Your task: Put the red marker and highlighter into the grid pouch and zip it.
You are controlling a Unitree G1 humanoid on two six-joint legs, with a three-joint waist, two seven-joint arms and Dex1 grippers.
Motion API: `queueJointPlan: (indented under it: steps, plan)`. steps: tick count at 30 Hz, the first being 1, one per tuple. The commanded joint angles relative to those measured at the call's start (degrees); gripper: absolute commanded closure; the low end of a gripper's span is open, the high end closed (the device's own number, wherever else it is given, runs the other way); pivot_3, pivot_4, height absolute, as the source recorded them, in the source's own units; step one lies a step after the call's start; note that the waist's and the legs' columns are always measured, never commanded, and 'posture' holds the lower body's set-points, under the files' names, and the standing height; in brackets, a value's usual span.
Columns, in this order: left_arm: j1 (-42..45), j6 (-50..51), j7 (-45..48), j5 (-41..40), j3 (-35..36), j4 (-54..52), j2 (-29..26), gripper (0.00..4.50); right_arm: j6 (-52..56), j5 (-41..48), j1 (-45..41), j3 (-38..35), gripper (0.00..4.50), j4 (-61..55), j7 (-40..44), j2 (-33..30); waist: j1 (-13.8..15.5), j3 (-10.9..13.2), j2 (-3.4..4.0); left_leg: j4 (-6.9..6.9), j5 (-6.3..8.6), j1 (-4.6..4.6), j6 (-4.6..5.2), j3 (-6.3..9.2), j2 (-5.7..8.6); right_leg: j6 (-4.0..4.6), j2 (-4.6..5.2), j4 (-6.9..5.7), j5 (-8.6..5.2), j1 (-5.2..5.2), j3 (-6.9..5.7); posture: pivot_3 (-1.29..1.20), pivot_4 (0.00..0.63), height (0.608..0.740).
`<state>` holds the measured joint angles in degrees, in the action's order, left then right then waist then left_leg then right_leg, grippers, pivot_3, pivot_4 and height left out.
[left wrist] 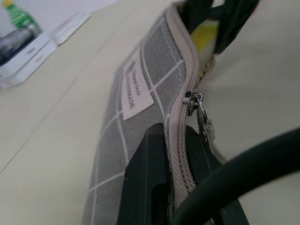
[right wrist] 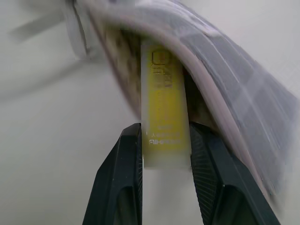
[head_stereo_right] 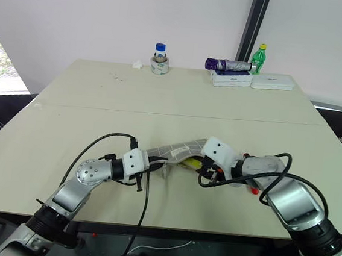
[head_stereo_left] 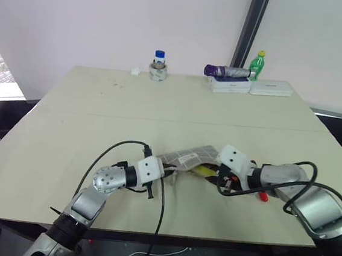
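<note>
1. The table point(head_stereo_left: 68, 130) carries the grid pouch point(left wrist: 140, 84) near its front edge, mouth unzipped.
2. Left gripper point(left wrist: 176, 154) is clamped tight on the pouch's zip edge, holding the mouth up.
3. Right gripper point(right wrist: 164, 150) pinches the highlighter point(right wrist: 164, 103), its front end already inside the mouth.
4. Best play, I'd say: slide it straight in, keeping the edge lifted.
5. The red marker point(head_stereo_left: 264, 197) lies on the table beside the right arm, waiting.
</note>
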<state>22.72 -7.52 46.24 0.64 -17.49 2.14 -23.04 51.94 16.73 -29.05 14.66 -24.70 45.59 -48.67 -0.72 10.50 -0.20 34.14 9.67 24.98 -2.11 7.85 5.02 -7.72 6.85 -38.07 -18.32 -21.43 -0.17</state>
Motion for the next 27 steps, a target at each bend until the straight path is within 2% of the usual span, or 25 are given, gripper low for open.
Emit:
queueJointPlan:
  steps: [1, 2, 5, 9, 13, 16, 21, 27]
  plan:
    - [1.0, -1.9, 1.5, 0.0, -1.3, -1.8, 0.4, 4.50, -1.2, -0.1, -2.3, 0.0, 3.66, -3.0, 0.4, 1.3, 0.1, 0.0, 0.00, 0.00, 0.00, 0.00, 0.00, 0.00, 0.00, 0.00, 0.00, 0.00, 0.00, 0.00, 0.00, 0.00, 0.150, 0.736]
    - [1.2, -1.8, 1.4, 0.0, -1.1, -1.6, 0.4, 4.50, -1.3, -0.2, -2.3, -0.4, 3.66, -3.0, 0.4, 1.2, 0.1, 0.0, 0.00, 0.00, 0.00, 0.00, 0.00, 0.00, 0.00, 0.00, 0.00, 0.00, 0.00, 0.00, 0.00, 0.00, 0.150, 0.736]
    - [1.5, -0.9, 0.9, 0.1, -0.2, -1.0, 0.5, 4.50, -1.0, 0.1, -2.2, -2.4, 2.17, -3.2, 0.6, 0.3, 0.2, 0.0, 0.00, 0.01, 0.00, 0.03, 0.00, 0.02, 0.02, 0.00, 0.01, 0.01, 0.00, 0.00, 0.00, 0.00, 0.150, 0.736]
    - [1.3, 5.0, -2.0, -1.4, 2.1, -0.8, 2.3, 4.50, -1.0, 2.3, -0.4, -9.5, 0.19, -5.1, 1.7, -2.5, 0.2, 0.0, 0.00, 0.01, 0.00, 0.03, 0.00, 0.03, 0.02, -0.01, 0.01, 0.01, 0.00, 0.00, -0.01, 0.00, 0.150, 0.736]
    - [1.4, 9.4, -6.4, -1.5, 3.9, -0.8, 4.7, 4.50, 0.2, 5.2, 3.4, -18.2, 0.19, -4.2, 2.3, -4.7, 0.2, 0.0, -0.02, 0.02, 0.00, 0.03, 0.01, 0.03, 0.02, -0.02, 0.01, 0.01, 0.00, 0.02, -0.02, 0.00, 0.150, 0.736]
    - [2.1, 12.3, -11.3, -0.7, 5.2, 0.0, 7.3, 4.50, 0.5, 2.7, 8.8, -23.9, 0.19, 2.2, -1.0, -5.8, 0.3, 0.0, -0.08, 0.04, 0.00, 0.03, 0.01, 0.03, 0.02, -0.02, 0.00, 0.00, 0.00, 0.05, -0.04, 0.00, 0.150, 0.736]
    - [2.6, 13.3, -14.7, 0.2, 4.6, 0.4, 9.5, 4.50, 2.9, 0.6, 12.9, -27.8, 0.19, 11.1, -8.0, -3.3, 0.0, 0.0, -0.06, 0.10, -0.01, 0.03, 0.01, -0.01, 0.04, -0.02, 0.00, -0.04, 0.01, 0.05, -0.03, 0.00, 0.150, 0.736]
    - [2.9, 13.3, -15.8, 0.5, 4.2, 0.6, 10.6, 4.50, 7.8, 3.1, 17.4, -31.1, 0.19, 11.7, -11.0, 1.4, 0.2, 0.0, -0.05, 0.08, -0.01, 0.03, 0.00, -0.03, 0.03, -0.01, -0.03, -0.05, 0.01, 0.04, -0.03, 0.00, 0.150, 0.736]
